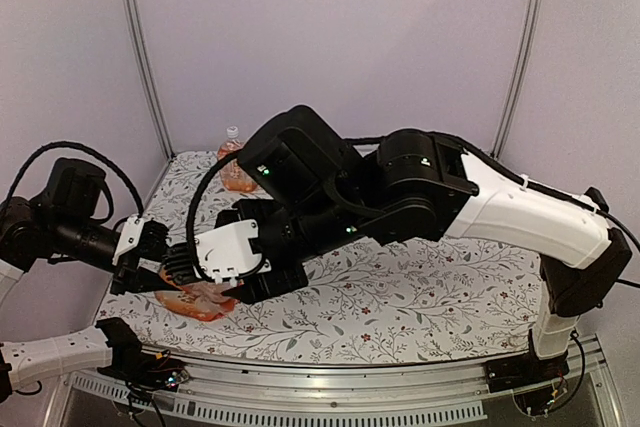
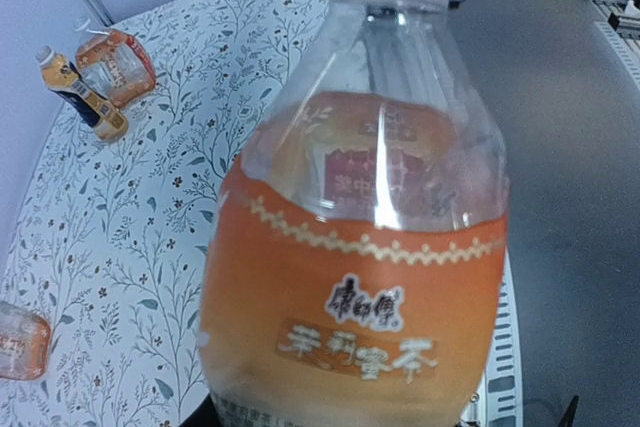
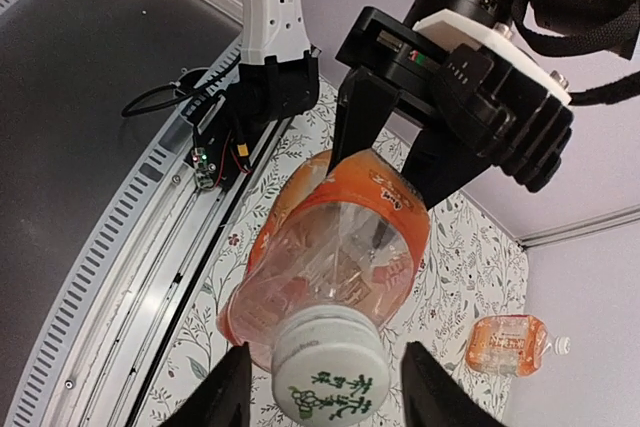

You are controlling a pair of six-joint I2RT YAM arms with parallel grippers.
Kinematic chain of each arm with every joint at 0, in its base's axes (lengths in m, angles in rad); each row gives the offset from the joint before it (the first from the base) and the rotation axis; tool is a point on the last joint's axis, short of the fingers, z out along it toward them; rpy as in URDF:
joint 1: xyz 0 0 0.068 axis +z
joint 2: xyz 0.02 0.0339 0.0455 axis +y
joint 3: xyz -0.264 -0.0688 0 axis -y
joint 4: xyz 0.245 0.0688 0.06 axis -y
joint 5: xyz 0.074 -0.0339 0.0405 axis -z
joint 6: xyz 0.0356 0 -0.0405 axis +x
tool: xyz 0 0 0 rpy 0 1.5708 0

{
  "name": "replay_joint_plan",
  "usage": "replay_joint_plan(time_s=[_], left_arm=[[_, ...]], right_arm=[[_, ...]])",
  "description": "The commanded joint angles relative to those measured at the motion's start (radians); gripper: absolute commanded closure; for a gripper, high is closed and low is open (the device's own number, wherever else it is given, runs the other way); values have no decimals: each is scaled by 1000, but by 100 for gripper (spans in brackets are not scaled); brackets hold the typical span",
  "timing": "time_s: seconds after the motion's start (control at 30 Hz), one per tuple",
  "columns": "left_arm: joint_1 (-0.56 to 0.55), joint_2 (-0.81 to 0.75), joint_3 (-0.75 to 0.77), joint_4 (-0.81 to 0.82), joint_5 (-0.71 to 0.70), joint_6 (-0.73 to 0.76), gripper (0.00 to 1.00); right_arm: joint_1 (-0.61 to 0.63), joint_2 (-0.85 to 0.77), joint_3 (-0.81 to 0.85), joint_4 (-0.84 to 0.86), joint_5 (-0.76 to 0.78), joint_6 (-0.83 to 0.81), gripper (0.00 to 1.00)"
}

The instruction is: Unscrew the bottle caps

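**Me:** Clamping the orange-drink bottle (image 3: 335, 252) mid-body with my left gripper (image 3: 390, 172). My right gripper (image 3: 325, 399) is released, its fingers (image 3: 225, 392) flanking the white cap (image 3: 331, 379) on its neck.
**Spotter:** Risk?
**Me:** A loose cap could drop past the table (image 3: 460, 267) edge.

Right arm (image 1: 420, 197) over left tool (image 1: 165, 282) (cramped)

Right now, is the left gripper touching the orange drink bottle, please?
Touching. The right wrist view shows the left gripper with fingers pressed against both sides of the orange drink bottle.
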Motion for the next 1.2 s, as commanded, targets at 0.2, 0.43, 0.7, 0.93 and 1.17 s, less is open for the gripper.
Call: replay_joint_plan(time_s=[0.2,0.43,0.7,0.93,1.17], left_arm=[[3,-29,-71,312,-273,-133,83],[-1,-30,-110,469,-544,-102,83],[-4,-32,-125,478,-551,-90,82],[-6,-29,-130,478,-553,-75,82],[-7,-28,-127,477,-545,-73,81]], right_arm=[[-43,-42,-37,164,218,368,1],[-145,-35,-27,207,235,1047,19],[-172,10,14,199,278,1254,31],[-173,44,42,198,235,1248,41],[-184,68,44,174,253,1252,40]])
